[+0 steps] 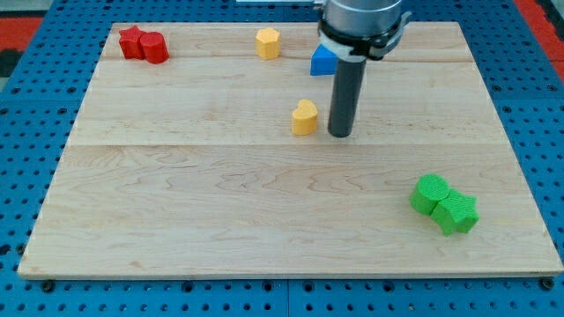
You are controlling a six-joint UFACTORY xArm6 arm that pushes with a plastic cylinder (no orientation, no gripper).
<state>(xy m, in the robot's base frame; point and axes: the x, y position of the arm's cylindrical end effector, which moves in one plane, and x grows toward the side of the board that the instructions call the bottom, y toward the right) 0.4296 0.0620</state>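
My tip (340,134) rests on the wooden board (220,202), just right of a yellow heart-shaped block (305,117), with a small gap between them. A blue block (322,61) sits behind the rod toward the view's top, partly hidden by it. A yellow hexagonal block (268,43) lies farther up and left. Two red blocks, a star shape (132,41) and a rounder one (155,47), touch each other at the top left corner.
Two green blocks (432,194) (456,213) sit touching each other near the board's bottom right. A blue pegboard surface (35,106) surrounds the board on all sides.
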